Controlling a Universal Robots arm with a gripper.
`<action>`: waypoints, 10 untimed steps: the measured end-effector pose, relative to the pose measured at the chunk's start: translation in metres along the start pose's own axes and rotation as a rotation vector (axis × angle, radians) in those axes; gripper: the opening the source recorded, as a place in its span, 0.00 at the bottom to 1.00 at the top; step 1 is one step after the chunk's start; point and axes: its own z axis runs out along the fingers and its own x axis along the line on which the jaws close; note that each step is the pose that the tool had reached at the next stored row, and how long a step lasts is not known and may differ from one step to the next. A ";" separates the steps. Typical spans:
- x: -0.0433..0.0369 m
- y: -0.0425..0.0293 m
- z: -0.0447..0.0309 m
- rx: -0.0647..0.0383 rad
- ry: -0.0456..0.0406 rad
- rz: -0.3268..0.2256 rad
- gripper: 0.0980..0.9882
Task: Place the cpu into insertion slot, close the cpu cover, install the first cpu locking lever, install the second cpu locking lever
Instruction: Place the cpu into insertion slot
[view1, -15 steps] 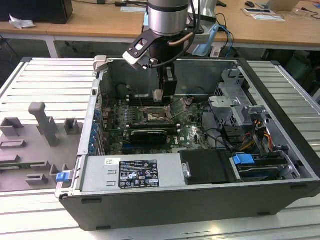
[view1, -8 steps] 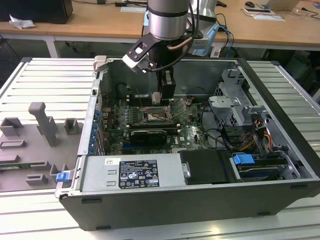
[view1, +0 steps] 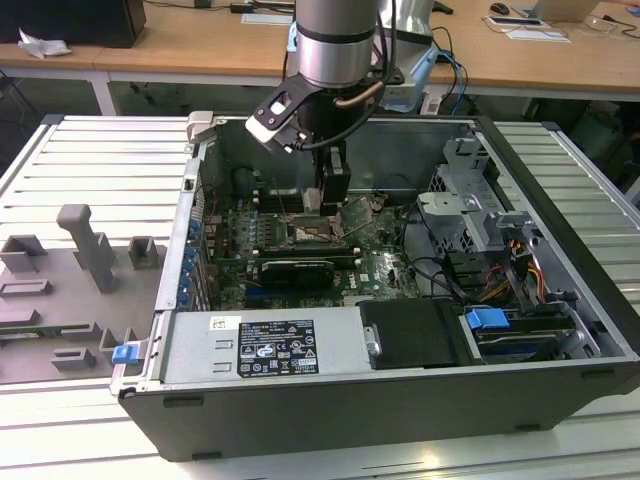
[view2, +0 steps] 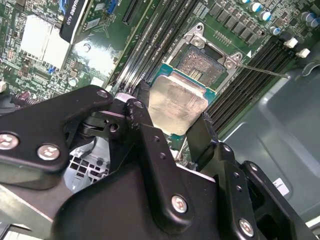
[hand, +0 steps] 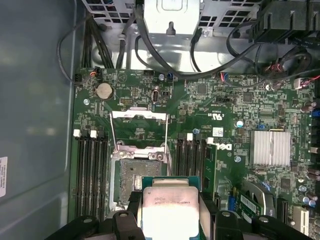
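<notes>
My gripper (view1: 318, 203) hangs inside the open computer case, shut on the cpu (view2: 177, 102), a silvery square chip on a green base held by two opposite edges between the black fingers (view2: 142, 115). In both wrist views the cpu (hand: 170, 207) hovers beside and slightly above the insertion slot (hand: 136, 177), overlapping one edge of it. The slot (view2: 202, 62) lies open, its dark contact field bare. The cpu cover (hand: 139, 114) stands raised at the slot's far side. A thin locking lever (view2: 262, 71) sticks out from a slot corner.
Black memory slots (hand: 92, 170) flank the socket on both sides. A finned heat sink (hand: 270, 148) sits on the board. Cables (hand: 165, 65) and a drive cage (view1: 470, 205) crowd the case's right end in the exterior view. Grey fixtures (view1: 85, 250) stand outside on the left.
</notes>
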 end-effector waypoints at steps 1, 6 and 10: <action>0.0000 0.0000 0.0008 0.000 0.0001 0.000 0.50; 0.0001 -0.0002 0.0053 0.000 0.0001 0.000 0.50; 0.0003 -0.0003 0.0081 0.001 0.0001 0.000 0.50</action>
